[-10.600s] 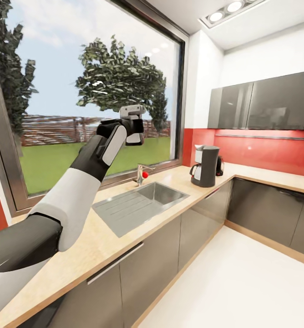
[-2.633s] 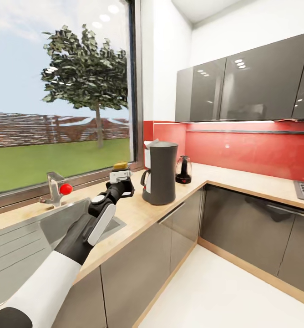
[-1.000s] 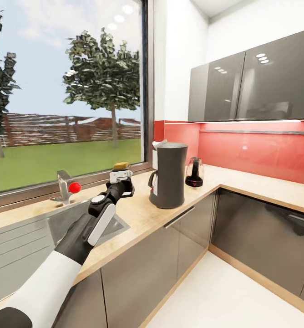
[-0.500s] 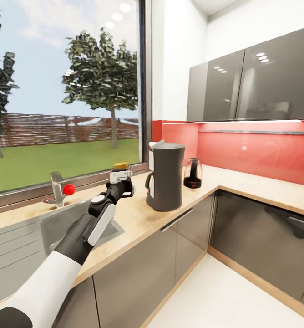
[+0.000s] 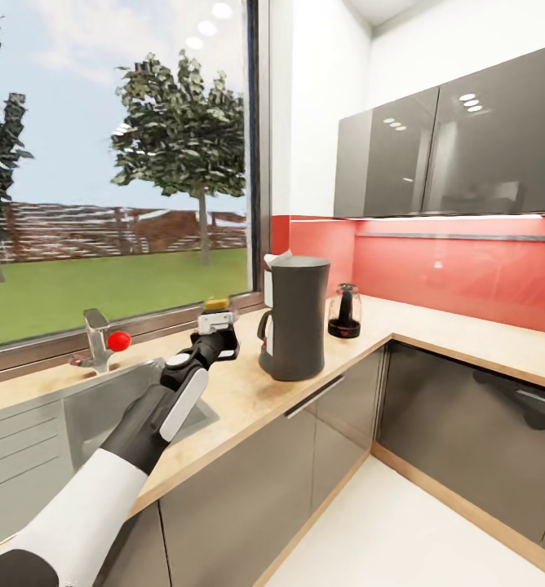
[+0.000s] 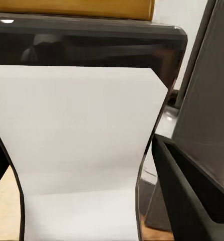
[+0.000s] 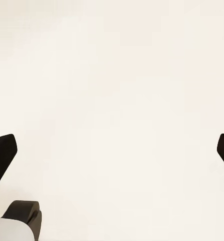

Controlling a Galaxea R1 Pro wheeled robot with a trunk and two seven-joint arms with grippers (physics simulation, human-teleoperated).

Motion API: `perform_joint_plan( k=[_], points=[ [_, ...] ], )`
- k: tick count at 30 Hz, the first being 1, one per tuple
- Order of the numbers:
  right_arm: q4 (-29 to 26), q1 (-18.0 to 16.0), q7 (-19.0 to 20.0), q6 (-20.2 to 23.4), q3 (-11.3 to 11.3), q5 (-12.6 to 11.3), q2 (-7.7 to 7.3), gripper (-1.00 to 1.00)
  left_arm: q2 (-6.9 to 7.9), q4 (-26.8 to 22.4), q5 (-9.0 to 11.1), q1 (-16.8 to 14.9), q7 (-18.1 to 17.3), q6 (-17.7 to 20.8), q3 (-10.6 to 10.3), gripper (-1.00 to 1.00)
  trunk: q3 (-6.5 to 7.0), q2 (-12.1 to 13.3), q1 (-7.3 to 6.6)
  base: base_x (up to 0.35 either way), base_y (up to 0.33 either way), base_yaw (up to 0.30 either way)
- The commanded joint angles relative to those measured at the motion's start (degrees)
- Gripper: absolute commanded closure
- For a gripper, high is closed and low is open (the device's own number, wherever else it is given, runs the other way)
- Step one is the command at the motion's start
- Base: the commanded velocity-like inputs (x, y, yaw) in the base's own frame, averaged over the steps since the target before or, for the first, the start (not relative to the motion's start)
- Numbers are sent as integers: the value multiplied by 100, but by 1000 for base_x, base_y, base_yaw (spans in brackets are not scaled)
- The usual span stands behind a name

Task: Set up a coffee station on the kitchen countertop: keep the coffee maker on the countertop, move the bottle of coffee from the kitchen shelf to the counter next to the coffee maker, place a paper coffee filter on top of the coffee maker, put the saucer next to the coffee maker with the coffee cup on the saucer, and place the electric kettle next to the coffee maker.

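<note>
i'm holding the bottle of coffee (image 5: 216,305) upright, clamped in my left gripper (image 5: 215,324), with the coffee maker (image 5: 295,318) standing just right of it at frame centre.

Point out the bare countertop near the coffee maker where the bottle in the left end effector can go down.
Bare kitchen countertop lies between the sink and the coffee maker, under the left end effector holding the bottle of coffee. More open worktop runs past the corner. It is tighter between the coffee maker and the electric kettle.
</note>
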Motion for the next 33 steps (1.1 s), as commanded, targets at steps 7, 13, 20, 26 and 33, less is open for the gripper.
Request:
perform_joint_plan(
  k=[7, 13, 20, 26, 33],
  points=[
    [5, -4, 18, -16, 8, -3, -2, -100, -106, 256, 26, -6, 43, 6, -18, 100, -7, -5, 0, 3, 0, 0],
    [5, -4, 18, -16, 8, -3, -2, -100, -282, 582, -272, -6, 37, -89, -8, 100, -7, -5, 0, 35, 0, 0],
    [5, -4, 18, -19, 8, -4, -2, -100, -301, 641, -351, -6, 37, -161, 5, 100, -7, -5, 0, 29, 0, 0],
    [5, -4, 18, -19, 8, -7, -2, -100, -303, 643, -353, -6, 37, -162, 5, 100, -7, -5, 0, 24, -3, 0],
    [5, -4, 16, -19, 8, -7, -2, -100, -302, 643, -354, -6, 37, -163, 5, 100, -7, -5, 0, 9, -67, 0]
  ],
)
